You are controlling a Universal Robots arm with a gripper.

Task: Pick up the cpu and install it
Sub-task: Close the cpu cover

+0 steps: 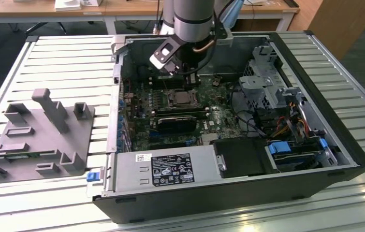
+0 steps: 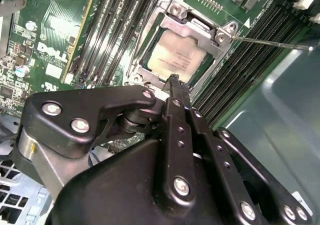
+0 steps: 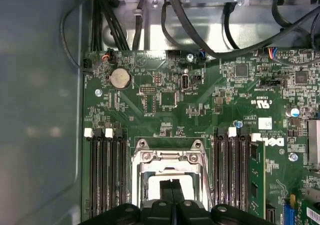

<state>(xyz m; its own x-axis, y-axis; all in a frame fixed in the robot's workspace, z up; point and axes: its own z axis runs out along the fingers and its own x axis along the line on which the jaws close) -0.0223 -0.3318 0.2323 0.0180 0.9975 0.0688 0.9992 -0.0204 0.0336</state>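
Where it lies, seemingly seated, in the socket frame, cpu silver, square, hand clenched above.

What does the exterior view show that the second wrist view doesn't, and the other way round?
Exterior view adds the whole case, the grey fixture beside it on the table, and the arm. Second wrist view adds the socket lever and the gripper's shut tips over the cpu's edge. Both share the gripper, the cpu in its socket, and the motherboard.
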